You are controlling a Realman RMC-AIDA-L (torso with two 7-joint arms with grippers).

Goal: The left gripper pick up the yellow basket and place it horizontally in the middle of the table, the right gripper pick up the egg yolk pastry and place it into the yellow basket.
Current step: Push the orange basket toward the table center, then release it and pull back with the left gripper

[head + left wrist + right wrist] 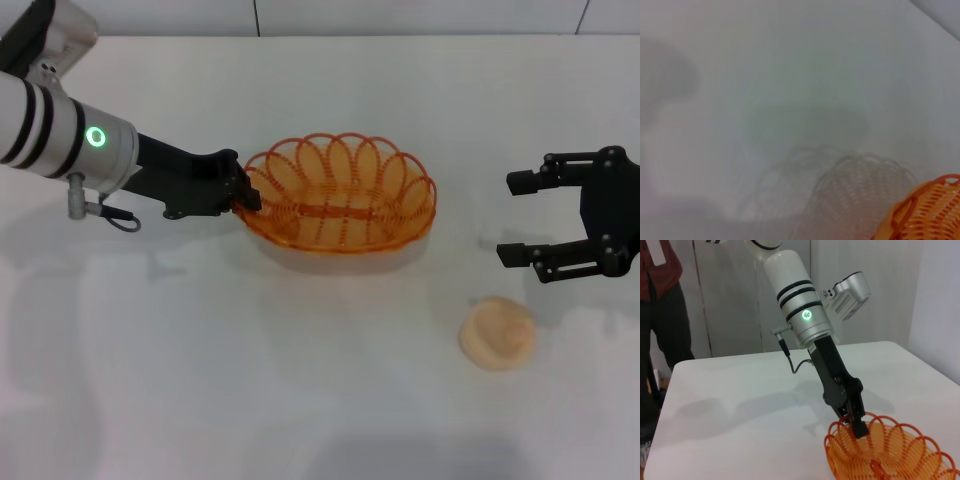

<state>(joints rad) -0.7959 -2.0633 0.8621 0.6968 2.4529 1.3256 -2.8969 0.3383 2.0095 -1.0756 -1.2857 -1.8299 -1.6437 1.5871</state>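
Orange wire basket (340,195) (mid-table), cream pastry (497,332) right of it

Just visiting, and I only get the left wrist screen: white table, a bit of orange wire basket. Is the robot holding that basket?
Observer: Yes, the left gripper is shut on the basket rim at its left end.
Visitor: Anything inside it?
Observer: Nothing. A small pale pastry lies on the table to its right, apart from it.
Visitor: And the other arm?
Observer: The right gripper hangs open near the pastry, holding nothing.
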